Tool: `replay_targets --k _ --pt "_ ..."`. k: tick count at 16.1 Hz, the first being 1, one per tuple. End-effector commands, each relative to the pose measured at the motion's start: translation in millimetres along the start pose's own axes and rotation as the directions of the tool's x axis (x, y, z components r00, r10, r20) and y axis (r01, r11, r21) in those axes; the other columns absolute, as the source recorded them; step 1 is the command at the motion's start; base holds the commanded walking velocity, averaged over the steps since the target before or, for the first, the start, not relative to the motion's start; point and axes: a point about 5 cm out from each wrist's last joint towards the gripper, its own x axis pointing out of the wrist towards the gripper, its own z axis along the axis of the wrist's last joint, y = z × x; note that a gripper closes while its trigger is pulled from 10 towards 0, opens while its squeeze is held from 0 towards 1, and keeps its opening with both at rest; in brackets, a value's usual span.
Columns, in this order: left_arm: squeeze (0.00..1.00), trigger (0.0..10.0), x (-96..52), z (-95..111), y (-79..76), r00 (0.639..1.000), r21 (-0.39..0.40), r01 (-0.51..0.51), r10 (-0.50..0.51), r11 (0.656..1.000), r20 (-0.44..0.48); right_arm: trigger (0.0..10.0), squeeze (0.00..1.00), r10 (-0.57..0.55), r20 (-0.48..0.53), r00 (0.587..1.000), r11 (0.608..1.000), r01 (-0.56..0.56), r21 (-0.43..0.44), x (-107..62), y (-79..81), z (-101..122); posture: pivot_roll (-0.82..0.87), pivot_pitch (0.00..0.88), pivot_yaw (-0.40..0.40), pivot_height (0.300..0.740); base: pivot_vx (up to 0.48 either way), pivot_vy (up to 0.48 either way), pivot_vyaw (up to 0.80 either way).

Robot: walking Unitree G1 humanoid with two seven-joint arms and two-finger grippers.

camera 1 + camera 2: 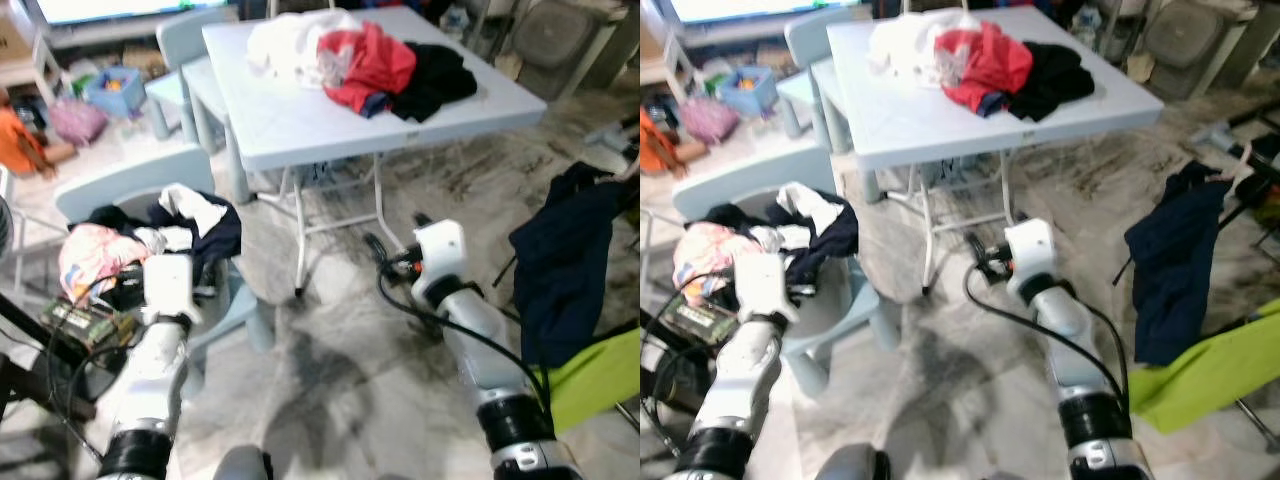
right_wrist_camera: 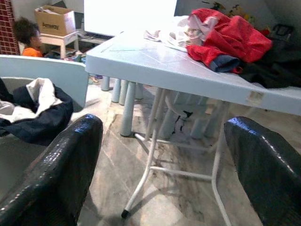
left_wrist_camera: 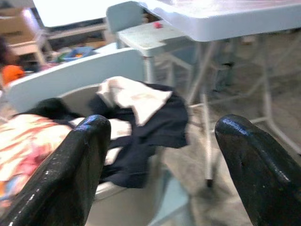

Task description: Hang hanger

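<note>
A dark navy garment [image 1: 565, 260] hangs at the far right, and a pale pink hanger tip [image 1: 1238, 165] shows at its top. What it hangs from cannot be made out. My right gripper [image 2: 162, 136] is open with nothing between its fingers. It is held out low over the floor, short of the table legs and to the left of the garment. My left gripper [image 3: 160, 136] is also open and holds nothing. It points at the pile of clothes [image 1: 150, 235] on the light blue chair [image 1: 130, 180] at the left.
A light blue folding table [image 1: 300, 120] stands ahead with white, red and black clothes [image 1: 360, 60] heaped on it. A lime green cloth [image 1: 595, 380] lies at the lower right. A person in orange [image 2: 28, 35] sits at the far left. The marble floor [image 1: 340, 370] lies between.
</note>
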Motion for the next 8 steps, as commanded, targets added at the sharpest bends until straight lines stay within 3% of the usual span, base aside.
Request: replay_targets --k 1,4,5,7,8 --pt "0.0 10.0 2.7 4.0 -3.9 1.0 -0.004 0.012 -0.012 1.0 0.017 10.0 0.0 -0.03 -0.012 0.999 1.0 0.03 -0.002 -2.6 -9.4 -0.7 -0.02 0.0 -0.004 0.74 0.33 0.349 0.0" --pt "0.0 10.0 5.1 5.0 -0.8 1.0 -0.005 -0.001 0.001 1.0 0.02 10.0 0.0 -0.005 -0.021 1.0 0.996 0.003 -0.089 -0.9 -2.8 -0.3 -0.02 0.0 -0.003 0.74 0.333 0.346 0.0" --pt "0.0 10.0 5.6 5.4 -0.7 1.0 -0.005 -0.001 0.001 1.0 0.021 10.0 0.0 0.085 -0.025 0.996 0.996 -0.085 -0.016 -1.0 7.5 -0.8 -0.03 0.0 -0.004 0.74 0.33 0.349 0.0" --pt "0.0 10.0 6.1 5.9 -1.4 1.0 -0.006 -0.003 0.003 1.0 0.026 10.0 0.0 0.073 -0.034 0.997 0.997 -0.073 -0.009 0.7 10.3 -0.5 -0.03 0.0 -0.005 0.74 0.334 0.345 0.0" --pt "0.0 10.0 6.2 5.5 -1.8 1.0 -0.006 -0.004 0.005 1.0 0.025 10.0 0.0 0.082 -0.045 0.996 0.995 -0.084 -0.052 0.3 10.9 -0.7 -0.03 0.0 -0.006 0.74 0.33 0.349 0.0"
